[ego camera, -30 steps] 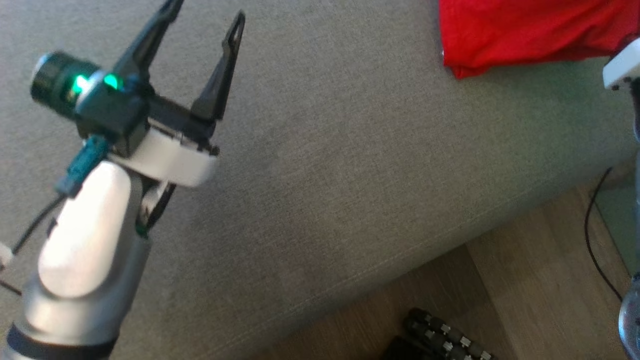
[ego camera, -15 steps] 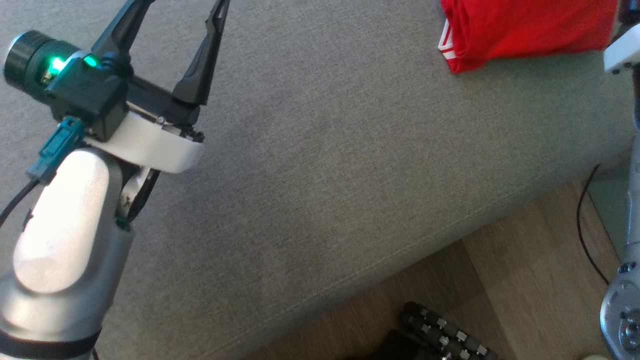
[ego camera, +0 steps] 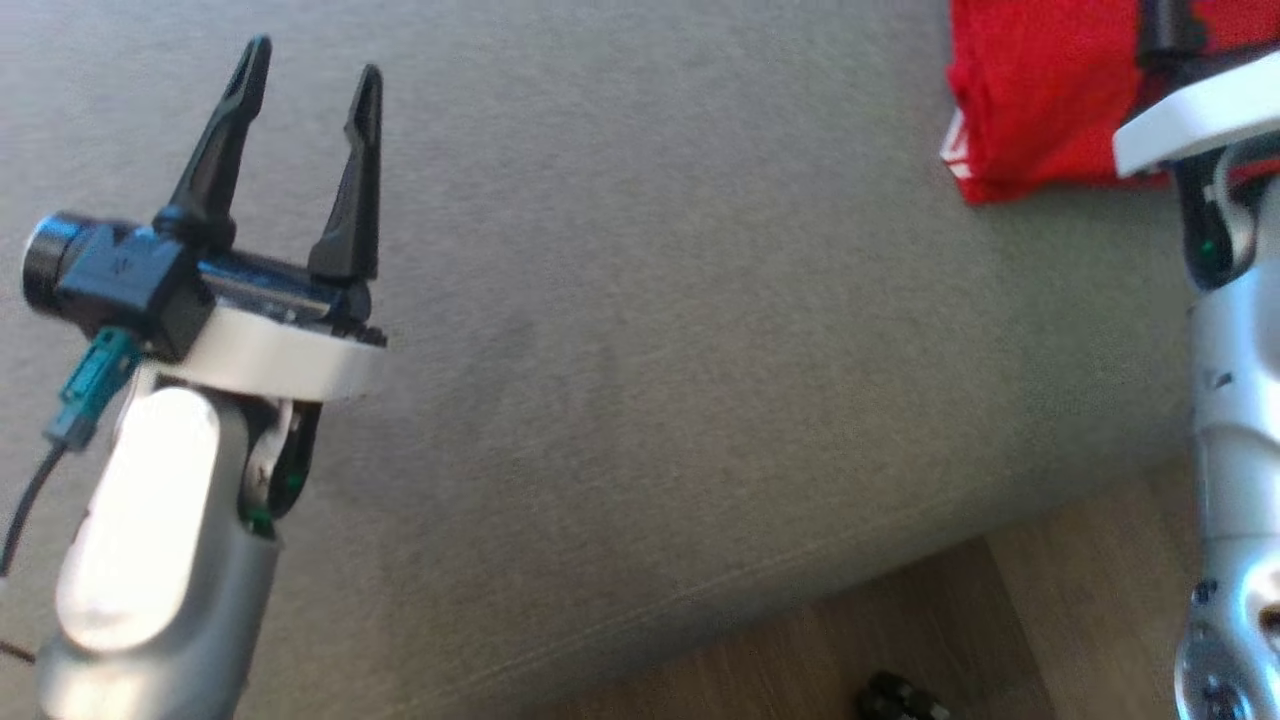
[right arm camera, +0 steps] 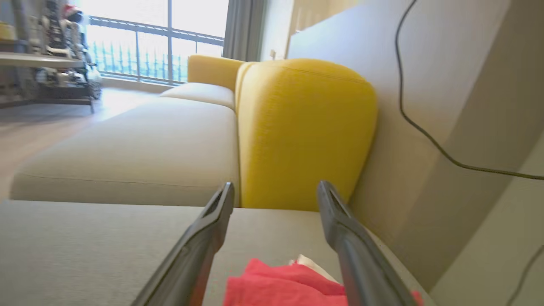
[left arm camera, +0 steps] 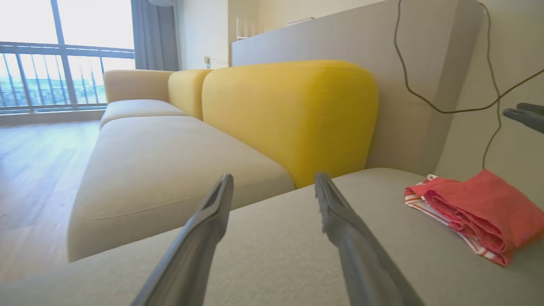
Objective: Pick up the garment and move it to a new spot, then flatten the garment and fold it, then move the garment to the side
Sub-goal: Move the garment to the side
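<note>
The red folded garment (left arm camera: 480,204) lies on the grey sofa (ego camera: 700,300). The left pincer (ego camera: 310,62) is spread wide, holding nothing. The right pincer (right arm camera: 275,187) is spread above the garment.

Our left hand (ego camera: 312,65) has two long black tapered fingers (ego camera: 345,190) on a black block atop a white ring (ego camera: 270,360). Right behind it are a teal connector (ego camera: 90,385), a dark cable (ego camera: 25,510) and a silver-white forearm (ego camera: 150,520).
</note>
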